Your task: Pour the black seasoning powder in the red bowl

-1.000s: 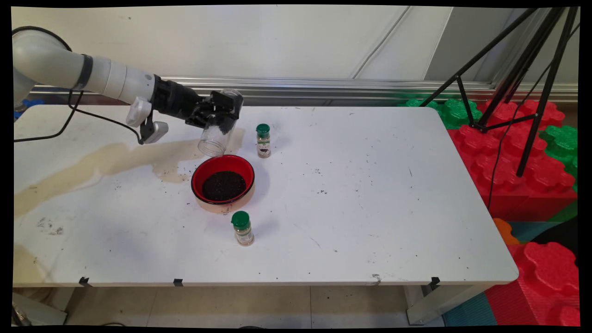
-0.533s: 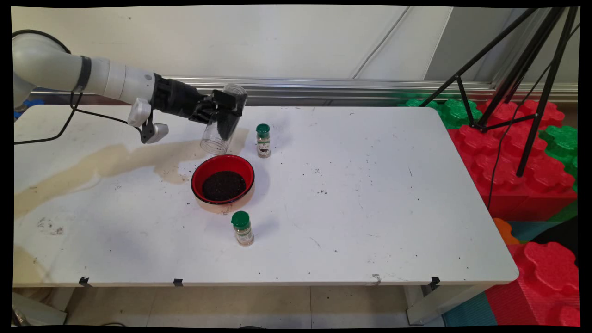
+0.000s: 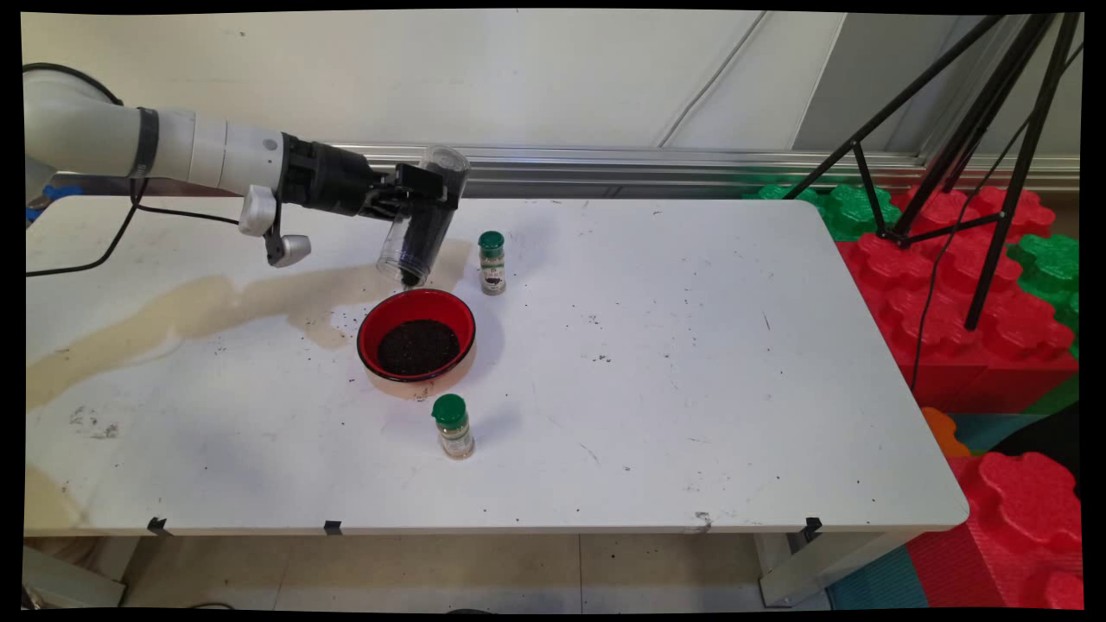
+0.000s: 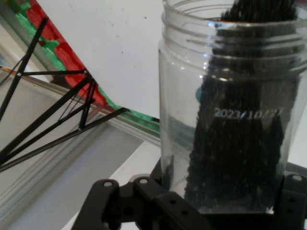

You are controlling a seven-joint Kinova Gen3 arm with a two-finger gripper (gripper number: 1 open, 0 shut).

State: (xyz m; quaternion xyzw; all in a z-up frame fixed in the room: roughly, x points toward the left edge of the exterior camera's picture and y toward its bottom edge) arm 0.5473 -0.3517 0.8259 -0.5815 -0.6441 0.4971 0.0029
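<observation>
The white arm reaches in from the left above the far part of the table [image 3: 691, 363], and its black tool [image 3: 421, 200] is closed on a clear plastic jar [image 3: 421, 223], the jar clamped crosswise between the two fingers. In the main view the jar hangs tilted with its open mouth pointing down and toward the near side, its closed end up by the wall. The mouth hovers just above the far rim of a red bowl [image 3: 371, 324], not touching it.

The jar is see-through with a threaded neck and no lid. In the hand view the jar [image 4: 230, 110] fills the right half of the picture, rising from the tool's black linkage [image 4: 144, 206]. A dark band of small black grains runs along its inside wall up to the mouth, and a date is printed in white on the wall.

The bowl stands on the table below the jar and holds a heap of the same black grains. The arm's tan shadow spreads over the table from the left edge to just behind the bowl.

Right of the jar, near but apart from it, a small spice bottle with a green cap [image 3: 492, 263] stands upright. A second green-capped spice bottle [image 3: 453, 426] stands upright just in front of the bowl. Far right, beyond the table, a black tripod [image 3: 976, 138] stands over red and green foam blocks [image 3: 985, 285].
</observation>
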